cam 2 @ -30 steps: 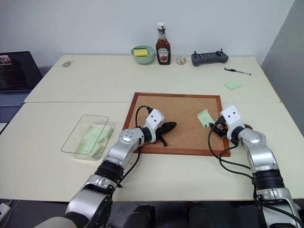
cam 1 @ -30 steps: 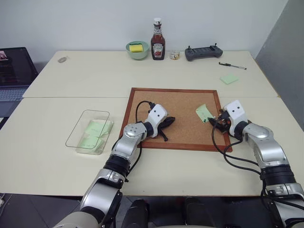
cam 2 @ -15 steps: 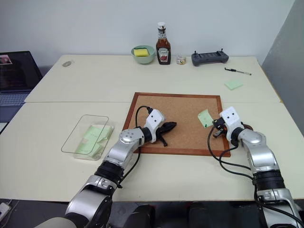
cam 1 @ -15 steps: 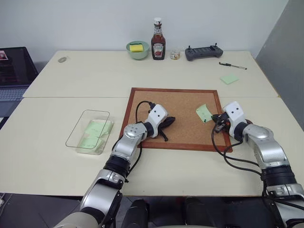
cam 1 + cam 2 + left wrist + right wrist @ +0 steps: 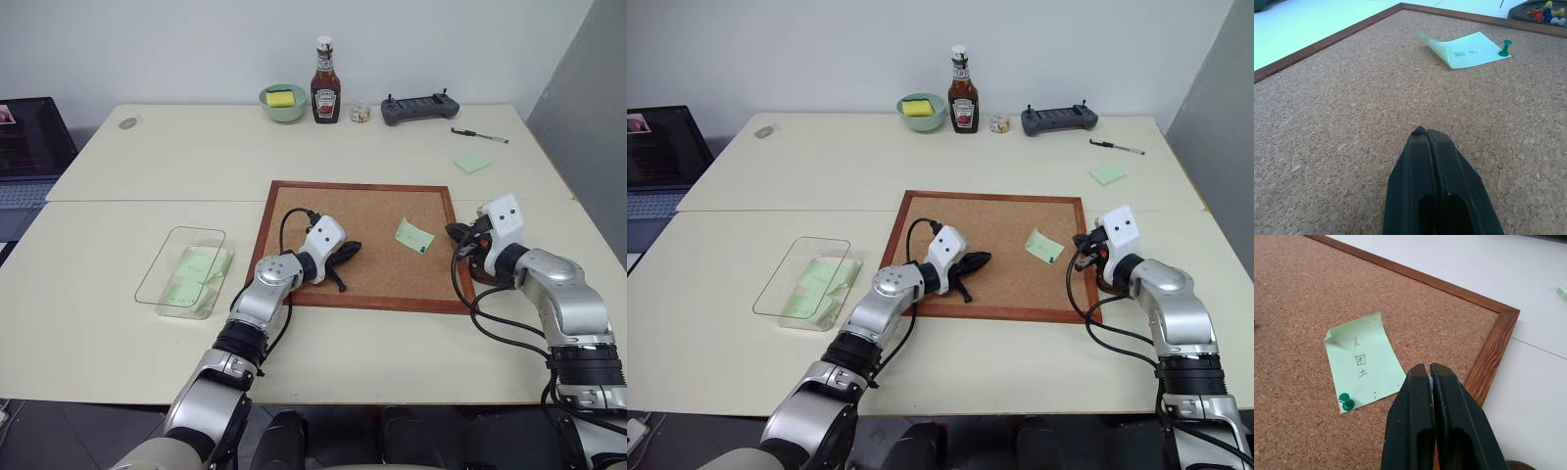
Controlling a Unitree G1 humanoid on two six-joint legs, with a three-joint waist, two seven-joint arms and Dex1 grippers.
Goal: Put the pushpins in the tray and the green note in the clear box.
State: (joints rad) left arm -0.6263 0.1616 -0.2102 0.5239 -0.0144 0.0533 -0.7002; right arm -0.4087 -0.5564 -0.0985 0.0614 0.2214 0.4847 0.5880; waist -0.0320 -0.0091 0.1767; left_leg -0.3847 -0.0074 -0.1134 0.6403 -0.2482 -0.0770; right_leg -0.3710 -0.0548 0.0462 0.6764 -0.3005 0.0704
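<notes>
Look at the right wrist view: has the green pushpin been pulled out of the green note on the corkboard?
No, the green pushpin is stuck through a corner of the green note on the corkboard.

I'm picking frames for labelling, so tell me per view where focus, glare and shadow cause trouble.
Left eye view: even light, soft shadows, corkboard sharp. Left wrist view: note crisp, its lifted edge blurred, tool soft up close. Right wrist view: writing on the note legible, green pushpin glossy, tool soft.

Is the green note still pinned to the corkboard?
Pinned: a green pushpin stands in the green note, lying on the corkboard.
</notes>
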